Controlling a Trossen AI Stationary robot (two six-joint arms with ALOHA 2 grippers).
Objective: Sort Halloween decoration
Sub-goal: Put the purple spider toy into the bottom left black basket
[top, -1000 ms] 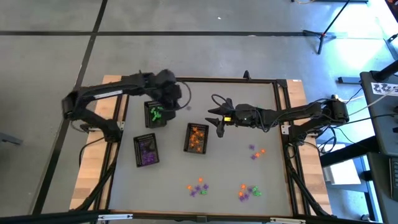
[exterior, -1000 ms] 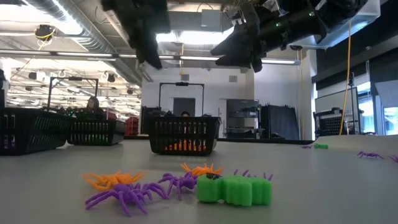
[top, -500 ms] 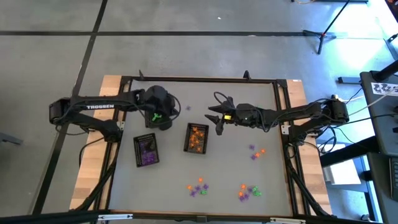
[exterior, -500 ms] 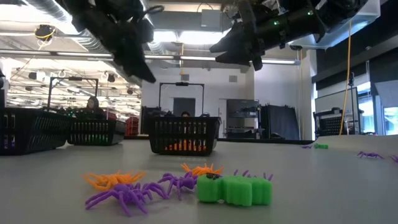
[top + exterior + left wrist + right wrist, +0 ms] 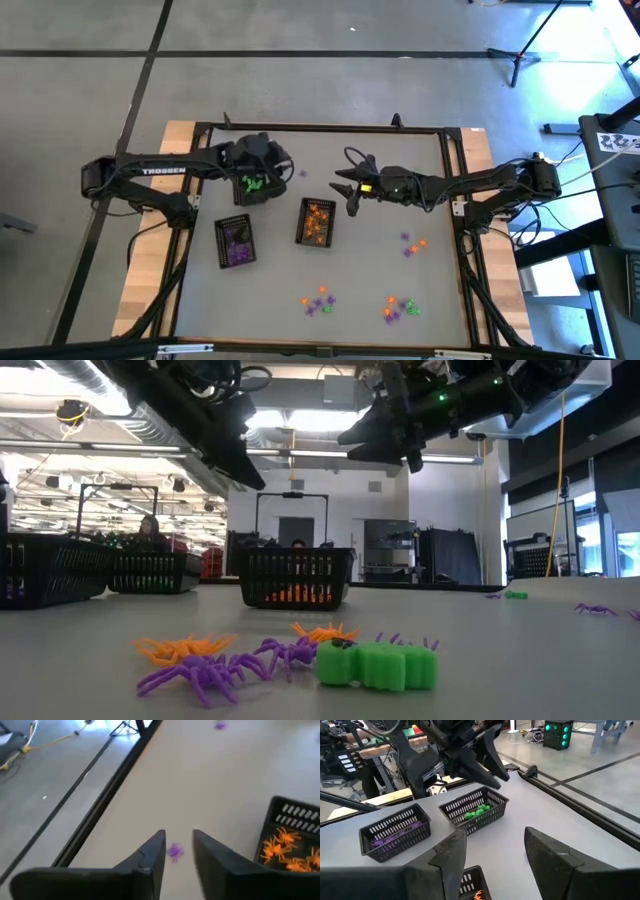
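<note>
Three black trays stand on the table: one with green trinkets, one with purple, one with orange. My left gripper hangs open and empty above the green tray's far right corner, slanting down toward the right. Through its gap a lone purple trinket shows lying on the table. My right gripper hangs open and empty over the table just beyond the orange tray's far right corner, its fingers pointing toward the left edge. Loose Halloween decorations lie near the front edge.
More loose trinkets lie at the front right and the mid right. In the low view a green piece and purple and orange spiders lie closest. A dark frame borders the table. Bare tabletop lies between trays and trinkets.
My left arm has folded back and sunk over the green tray. Its gripper has tipped from pointing steeply down to slanting toward the table's right. My right gripper has kept still.
</note>
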